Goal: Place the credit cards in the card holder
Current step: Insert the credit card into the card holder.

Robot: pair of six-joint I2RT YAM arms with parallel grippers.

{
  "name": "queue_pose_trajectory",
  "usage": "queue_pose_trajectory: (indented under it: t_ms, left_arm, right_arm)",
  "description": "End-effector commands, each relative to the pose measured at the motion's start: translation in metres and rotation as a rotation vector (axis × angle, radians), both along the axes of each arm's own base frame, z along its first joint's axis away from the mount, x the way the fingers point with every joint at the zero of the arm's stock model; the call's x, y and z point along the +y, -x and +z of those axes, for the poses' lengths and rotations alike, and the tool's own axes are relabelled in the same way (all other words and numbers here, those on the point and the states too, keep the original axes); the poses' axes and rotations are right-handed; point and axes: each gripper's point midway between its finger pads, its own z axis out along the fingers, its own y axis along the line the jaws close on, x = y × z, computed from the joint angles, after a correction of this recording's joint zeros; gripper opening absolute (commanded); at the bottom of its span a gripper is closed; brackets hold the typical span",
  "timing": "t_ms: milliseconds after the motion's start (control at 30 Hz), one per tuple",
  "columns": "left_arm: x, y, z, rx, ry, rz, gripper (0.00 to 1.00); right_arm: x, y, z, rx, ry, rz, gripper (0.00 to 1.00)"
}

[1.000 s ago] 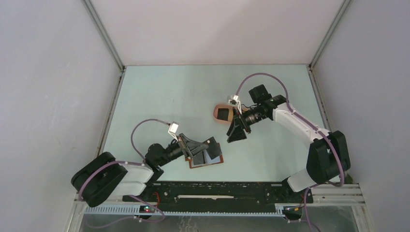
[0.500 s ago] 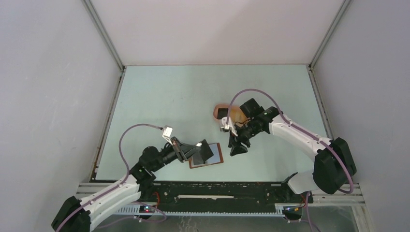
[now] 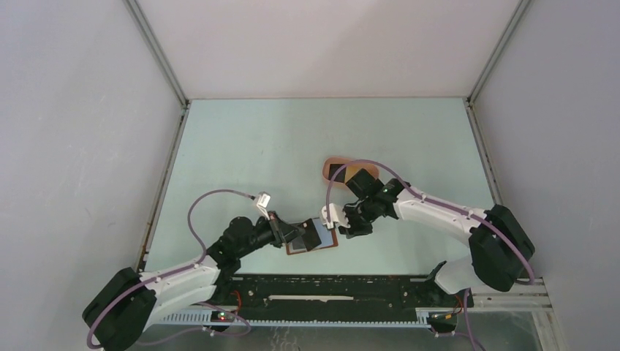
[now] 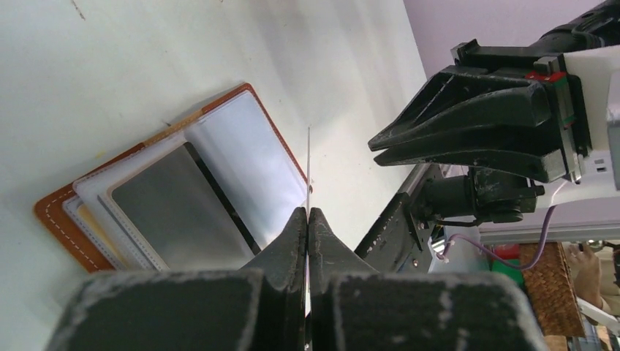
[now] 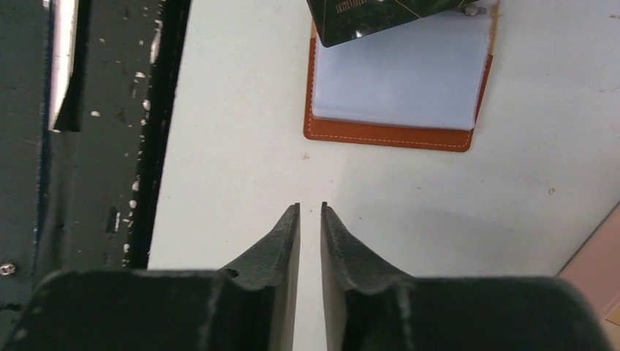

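Step in hand, as I read it: get the black card (image 5: 380, 16) into a clear pocket (image 4: 248, 168) of the card holder (image 5: 387, 134).

Holder lies open and flat on the tabletop (image 5: 241, 168), near the front edge, btwn the two arms. Left pincer (image 4: 308, 213) is clamped tight on the black card, which is held above the holder's pockets and not yet in. Right pincer (image 5: 310, 212) has its jaws only a slit apart w/ nothing btwn them. It sits low over bare tabletop just beside the holder's leather edge, apparently not touching it. Other cards (image 3: 338, 173) sit in the pink tray (image 3: 349, 159), further back.

To do it well:
- Tilt the card shallow and lead w/ one corner into the pocket mouth. Can't tell from here which side the mouth opens, so check first.
- The holder prob. skids easily, so press the right pincer on the leather rim to pin it, clear of the mouth.
- Let go only once the card is well inside.
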Motion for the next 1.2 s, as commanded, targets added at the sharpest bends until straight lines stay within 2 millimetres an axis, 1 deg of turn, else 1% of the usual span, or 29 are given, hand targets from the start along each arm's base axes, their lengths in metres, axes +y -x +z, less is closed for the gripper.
queue_pose_trajectory:
  t_ms: [0, 67, 267, 367, 767, 1167]
  left_arm:
    - [0.006, -0.005, -0.004, -0.008, 0.021, 0.047, 0.0]
    - [0.01, -0.008, -0.005, -0.001, 0.018, 0.07, 0.0]
    - [0.025, -0.011, -0.023, 0.058, -0.037, 0.132, 0.0]
    - [0.029, -0.012, -0.026, 0.069, -0.046, 0.15, 0.0]
    - [0.027, -0.01, -0.033, 0.108, -0.054, 0.133, 0.0]
    - [0.031, -0.011, -0.039, 0.128, -0.087, 0.149, 0.0]
  right_arm:
    - [0.01, -0.016, -0.008, -0.095, 0.029, -0.002, 0.22]
    - [0.013, -0.015, -0.01, -0.096, 0.034, -0.004, 0.2]
    - [0.017, -0.016, -0.013, -0.105, 0.041, -0.014, 0.17]
    - [0.018, -0.017, -0.015, -0.103, 0.049, -0.021, 0.16]
    - [0.02, -0.017, -0.017, -0.096, 0.063, -0.028, 0.14]
    - [0.022, -0.016, -0.017, -0.093, 0.064, -0.031, 0.13]
